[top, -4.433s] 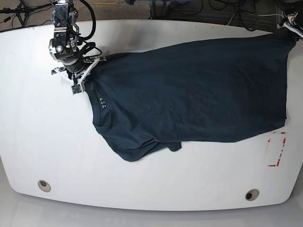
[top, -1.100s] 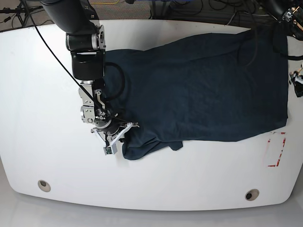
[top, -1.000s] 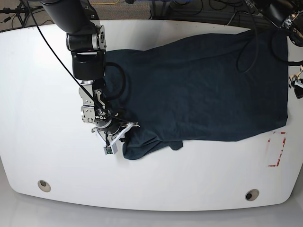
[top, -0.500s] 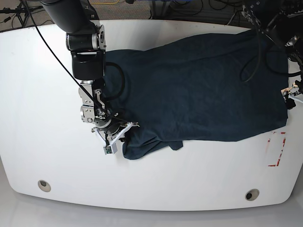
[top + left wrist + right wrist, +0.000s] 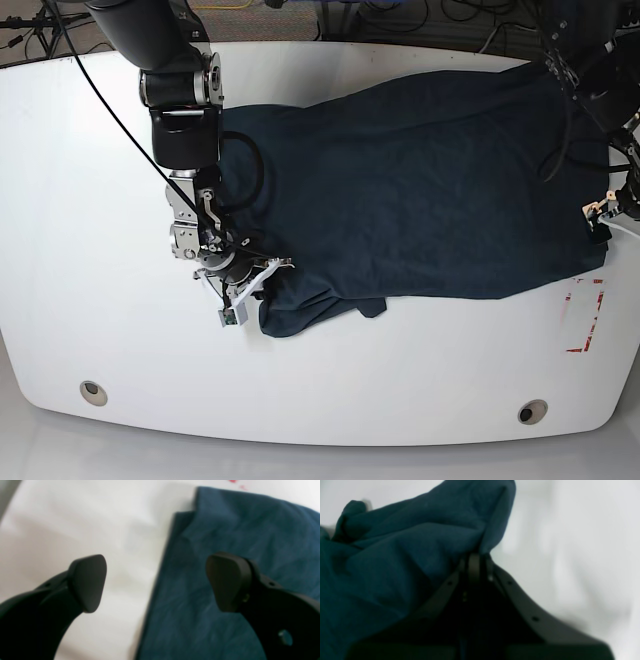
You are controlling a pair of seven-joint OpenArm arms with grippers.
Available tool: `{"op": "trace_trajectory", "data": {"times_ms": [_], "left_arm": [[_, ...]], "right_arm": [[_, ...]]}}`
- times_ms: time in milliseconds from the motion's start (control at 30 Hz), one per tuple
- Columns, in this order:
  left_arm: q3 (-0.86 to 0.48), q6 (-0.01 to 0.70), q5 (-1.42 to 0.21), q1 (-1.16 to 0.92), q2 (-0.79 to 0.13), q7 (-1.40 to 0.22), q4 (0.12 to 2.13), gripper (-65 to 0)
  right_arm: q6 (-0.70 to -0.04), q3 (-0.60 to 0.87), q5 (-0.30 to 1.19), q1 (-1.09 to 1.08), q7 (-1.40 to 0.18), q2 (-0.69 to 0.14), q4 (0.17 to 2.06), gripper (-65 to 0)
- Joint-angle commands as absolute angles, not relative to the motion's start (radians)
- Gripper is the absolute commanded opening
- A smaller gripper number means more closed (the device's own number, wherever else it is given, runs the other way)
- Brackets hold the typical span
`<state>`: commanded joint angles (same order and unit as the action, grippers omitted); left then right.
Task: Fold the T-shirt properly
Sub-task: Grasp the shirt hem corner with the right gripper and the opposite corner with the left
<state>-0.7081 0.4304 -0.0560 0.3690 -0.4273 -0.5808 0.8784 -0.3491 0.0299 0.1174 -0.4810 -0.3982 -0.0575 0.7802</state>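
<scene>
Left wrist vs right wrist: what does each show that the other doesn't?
Only the left wrist view shows the left gripper open, its jaws straddling a straight edge of the T-shirt that lies flat, with small red marks at the top edge of the view. Only the right wrist view shows the right gripper shut on a bunched, lifted fold of the T-shirt. Both show the dark navy fabric against the white table, and both are blurred.

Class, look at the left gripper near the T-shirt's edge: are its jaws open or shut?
Open. In the left wrist view the left gripper shows two fingertips set wide apart, straddling the T-shirt edge, nothing between them gripped.
</scene>
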Motion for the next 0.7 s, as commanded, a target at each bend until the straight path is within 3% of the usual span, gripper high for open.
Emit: {"op": "trace_trajectory", "data": {"times_ms": [267, 700], "left_arm": [[-0.61, 0.43, -0.058, 0.41, -0.423, -0.513, 0.777, -1.7], [-0.602, 0.43, -0.058, 0.466, -0.397, -0.509, 0.659, -3.1]], "right_arm": [[-0.349, 0.03, 0.119, -0.481, -0.397, -0.058, 0.78, -65.0], [-0.351, 0.031, 0.119, -0.481, -0.397, -0.059, 0.78, -65.0]]}}
